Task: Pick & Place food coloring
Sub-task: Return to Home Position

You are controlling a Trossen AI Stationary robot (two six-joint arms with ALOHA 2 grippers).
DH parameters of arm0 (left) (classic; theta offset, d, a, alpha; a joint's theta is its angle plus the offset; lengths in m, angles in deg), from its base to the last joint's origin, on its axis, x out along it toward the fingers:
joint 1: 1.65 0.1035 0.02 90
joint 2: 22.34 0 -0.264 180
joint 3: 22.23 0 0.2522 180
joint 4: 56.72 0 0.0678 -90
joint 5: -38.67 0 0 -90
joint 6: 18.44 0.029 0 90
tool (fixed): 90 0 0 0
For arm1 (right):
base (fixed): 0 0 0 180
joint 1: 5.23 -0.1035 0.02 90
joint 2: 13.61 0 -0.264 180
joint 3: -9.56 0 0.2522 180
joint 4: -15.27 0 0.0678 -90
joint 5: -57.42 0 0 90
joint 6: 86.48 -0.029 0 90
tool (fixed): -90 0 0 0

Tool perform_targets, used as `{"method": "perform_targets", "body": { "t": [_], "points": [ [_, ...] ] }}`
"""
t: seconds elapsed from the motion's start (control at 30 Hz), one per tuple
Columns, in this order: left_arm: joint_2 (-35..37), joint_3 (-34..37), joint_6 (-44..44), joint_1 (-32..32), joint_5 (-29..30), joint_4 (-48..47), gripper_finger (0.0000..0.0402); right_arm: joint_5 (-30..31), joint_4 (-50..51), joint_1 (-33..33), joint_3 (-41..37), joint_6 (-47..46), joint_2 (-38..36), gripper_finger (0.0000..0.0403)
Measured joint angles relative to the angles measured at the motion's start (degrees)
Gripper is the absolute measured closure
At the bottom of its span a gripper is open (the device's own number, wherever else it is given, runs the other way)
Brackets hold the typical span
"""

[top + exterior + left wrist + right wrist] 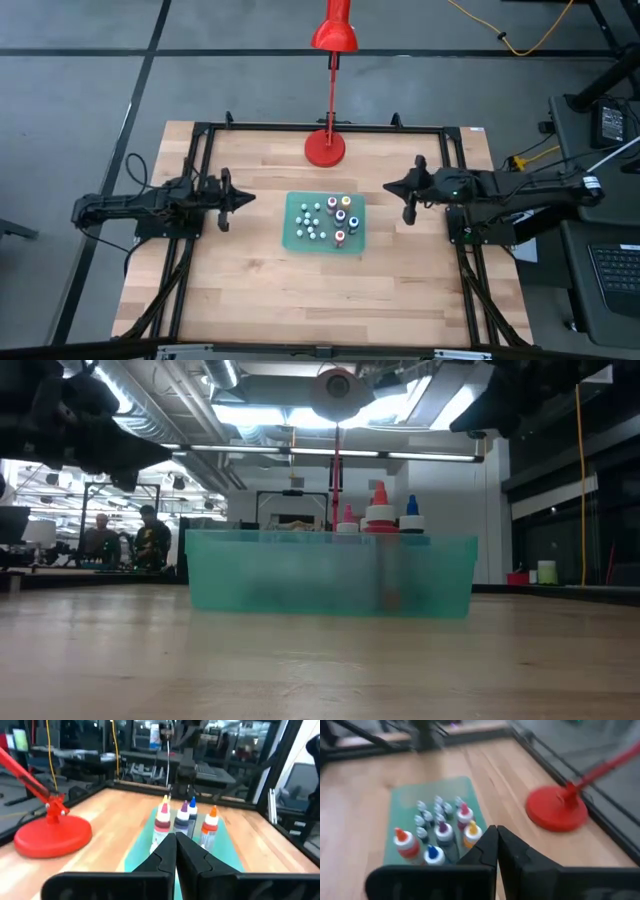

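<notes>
On each wrist camera the tool nearest me is pinched to nothing. The left gripper [175,839] has its 2 fingers [160,857] pressed tip to tip with nothing between them, and the right gripper [496,831] reads the same. From above, each hangs on its own side of the green bin [250,575], apart from it and pointing at it.

The food coloring [325,218] sits in that bin at the middle of the table [250,300]; I see no bottle on the bare wood. The tall bottles [442,832], capped orange, blue, purple, yellow and pink, stand upright on the side toward the right arm. The tiny white-capped bottles [432,810] crowd just beside them.

I judge these to be light, stiff plastic bottles, smooth-sided and a little slippery, and the tall ones quick to topple. I'd take 1 across the body just under the cap, opening the fingers only narrowly, since the neighbours stand almost touching.

Beyond the bin the red lamp [325,148] stands with its round base near the table's far edge. Farther off, 2 people [150,538] show in the room.
</notes>
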Motion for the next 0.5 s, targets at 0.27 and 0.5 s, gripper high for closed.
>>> {"method": "perform_targets", "body": {
  "t": [0.27,0.5],
  "points": [
    [-3.6,0.0,-3.9,0.0,0.3,0.0,0.0392,-9.3,-22.0,1.5,-14.1,7.8,-11.7,0.0397],
    [-6.0,0.0,-10.7,0.0,-0.7,-0.1,0.0395,-15.4,-21.4,5.6,-23.4,9.0,-31.0,0.0399]
  ]
}}
